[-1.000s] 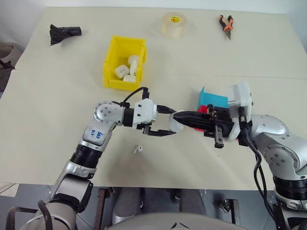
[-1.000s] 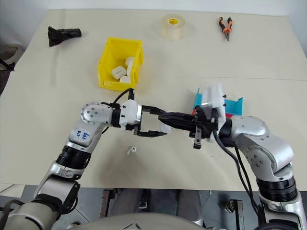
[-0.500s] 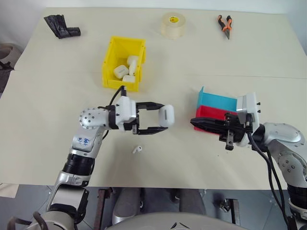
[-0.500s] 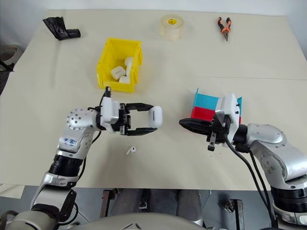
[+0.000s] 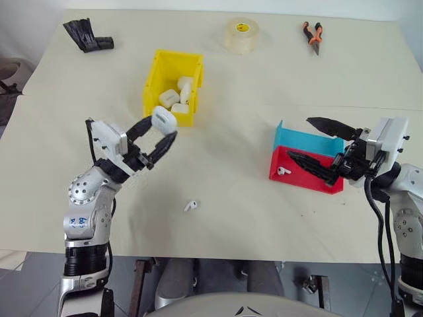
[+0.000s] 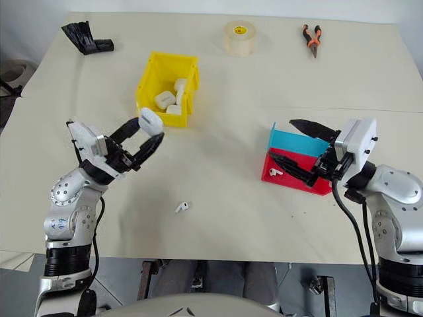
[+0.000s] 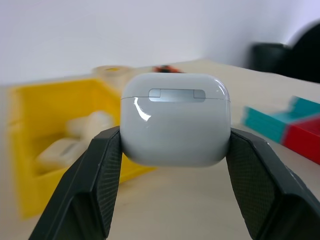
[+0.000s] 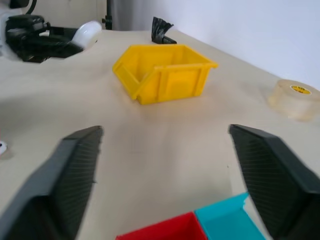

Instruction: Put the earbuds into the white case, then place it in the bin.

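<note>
1. Wrist view of the left pincer (image 7: 175,150) shows the white case (image 7: 175,119) clamped between both black fingers, lid shut, its metal hinge plate facing the camera, a detail the head views lack.
2. Head views add one earbud (image 5: 191,206) lying loose on the worktop (image 5: 225,165) and another (image 5: 283,170) in the red tray (image 5: 291,173).
3. Left arm is raised, its pincer pointing at the bin (image 5: 172,92), the case just before its front lip.
4. Right pincer (image 5: 318,144) hangs wide open and empty over the red and blue trays (image 5: 301,139).
</note>
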### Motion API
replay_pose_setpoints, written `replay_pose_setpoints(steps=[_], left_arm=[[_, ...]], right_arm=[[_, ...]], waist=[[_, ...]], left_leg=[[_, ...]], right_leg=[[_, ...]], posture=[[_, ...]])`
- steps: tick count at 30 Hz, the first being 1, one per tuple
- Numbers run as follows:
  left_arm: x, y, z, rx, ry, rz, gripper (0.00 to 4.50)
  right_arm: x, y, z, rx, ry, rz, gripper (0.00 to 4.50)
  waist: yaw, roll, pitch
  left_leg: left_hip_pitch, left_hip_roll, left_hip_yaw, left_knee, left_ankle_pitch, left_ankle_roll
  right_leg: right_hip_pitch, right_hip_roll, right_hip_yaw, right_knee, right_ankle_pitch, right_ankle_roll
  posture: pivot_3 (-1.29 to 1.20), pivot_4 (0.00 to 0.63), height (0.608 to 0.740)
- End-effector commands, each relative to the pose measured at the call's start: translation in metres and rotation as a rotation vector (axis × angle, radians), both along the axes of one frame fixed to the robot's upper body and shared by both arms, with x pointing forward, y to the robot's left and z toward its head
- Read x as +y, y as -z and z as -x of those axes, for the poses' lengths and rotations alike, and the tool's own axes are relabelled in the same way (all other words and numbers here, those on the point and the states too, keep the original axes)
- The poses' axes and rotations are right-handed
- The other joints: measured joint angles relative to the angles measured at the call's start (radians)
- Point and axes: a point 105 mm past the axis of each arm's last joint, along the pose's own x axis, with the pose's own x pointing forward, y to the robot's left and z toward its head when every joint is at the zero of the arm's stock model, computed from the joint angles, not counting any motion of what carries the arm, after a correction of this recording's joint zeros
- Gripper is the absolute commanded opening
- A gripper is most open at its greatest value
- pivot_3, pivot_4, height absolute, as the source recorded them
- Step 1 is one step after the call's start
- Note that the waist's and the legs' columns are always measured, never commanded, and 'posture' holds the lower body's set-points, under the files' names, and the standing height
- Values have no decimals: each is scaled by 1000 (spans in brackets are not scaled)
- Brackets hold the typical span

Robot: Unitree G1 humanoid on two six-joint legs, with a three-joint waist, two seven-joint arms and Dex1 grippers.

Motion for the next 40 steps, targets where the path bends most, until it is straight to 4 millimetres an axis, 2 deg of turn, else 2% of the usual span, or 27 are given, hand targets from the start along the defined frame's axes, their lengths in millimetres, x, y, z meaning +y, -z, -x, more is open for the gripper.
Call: replay_pose_setpoints(steps=[1,4,6,9,12,15,18,20,21,24,27,29,34,37,40], left_arm=[[18,-20,-24,45,-138,61,2750],[22,-34,-52,65,-176,63,2750],[11,-51,-65,16,-123,36,2750],[-4,-61,-83,21,-79,8,2750],[-12,-60,-102,80,-76,-29,2750],[-10,-59,-112,114,-112,-56,2750],[-4,-61,-118,117,-175,-82,3751],[-3,-65,-114,99,-147,-56,4355],[-4,-64,-110,101,-121,-48,4474],[-4,-65,-95,104,-43,-31,4474],[9,-59,-71,24,-5,-175,4474],[20,-52,-55,-5,10,-280,4474],[38,-32,-13,20,126,-342,4474],[42,-15,13,71,191,-370,4474],[41,-6,22,85,192,-427,4474]], right_arm=[[3,-3,1,-40,6,-12,4465],[10,0,0,-39,1,-28,4465],[14,1,-1,-35,-6,-34,4465],[17,2,-1,-36,-11,-36,4465],[20,1,-1,-41,-13,-38,4465],[21,-1,0,-47,-12,-41,4465],[19,-2,2,-53,-1,-42,4500],[15,-1,2,-50,10,-39,4500],[14,0,3,-48,13,-35,4500],[11,2,4,-40,17,-25,4500],[6,5,5,-22,17,-8,4500],[3,8,5,2,6,8,4500],[-6,16,7,58,-38,29,4500],[-16,22,4,74,-34,72,4500],[-22,23,2,77,-20,73,4500]], waist=[[1,0,0],[2,-1,0],[1,-1,0],[1,-1,0],[-2,-2,0],[-5,-2,0],[-6,-2,0],[-5,-2,0],[-5,-2,0],[-5,-2,0],[-6,-2,0],[-13,-2,0],[-9,-2,0],[-8,-2,0],[-1,-2,0]], left_leg=[[0,0,0,0,0,0],[0,0,0,0,0,0],[0,-1,1,0,0,0],[0,-1,1,-1,0,0],[0,-1,1,-2,0,0],[0,-1,2,-2,0,0],[0,-1,2,-2,0,0],[0,-1,2,-2,0,0],[0,-1,2,-2,0,0],[0,-1,2,-2,0,0],[0,0,2,-2,0,0],[1,0,2,-2,0,0],[1,0,2,-1,0,0],[1,0,2,-1,0,0],[0,0,2,-1,0,0]], right_leg=[[0,0,0,0,0,0],[0,0,0,1,0,0],[0,0,0,0,0,0],[0,0,-1,0,0,0],[0,0,-1,0,0,0],[-1,0,-1,0,0,0],[-1,0,-1,0,0,0],[-1,0,-1,0,0,0],[-1,0,-1,0,0,0],[-1,0,-1,0,0,0],[-1,0,-1,0,0,0],[-1,0,0,0,0,0],[-1,0,0,0,0,0],[-1,0,0,0,0,0],[-1,0,0,0,0,0]], posture=[[0,150,740],[0,150,740],[0,150,740],[0,150,740],[0,150,740],[0,150,740],[0,150,740],[0,150,740],[0,150,740],[0,150,740],[0,150,740],[0,150,740],[0,150,740],[0,150,740],[0,150,740]])
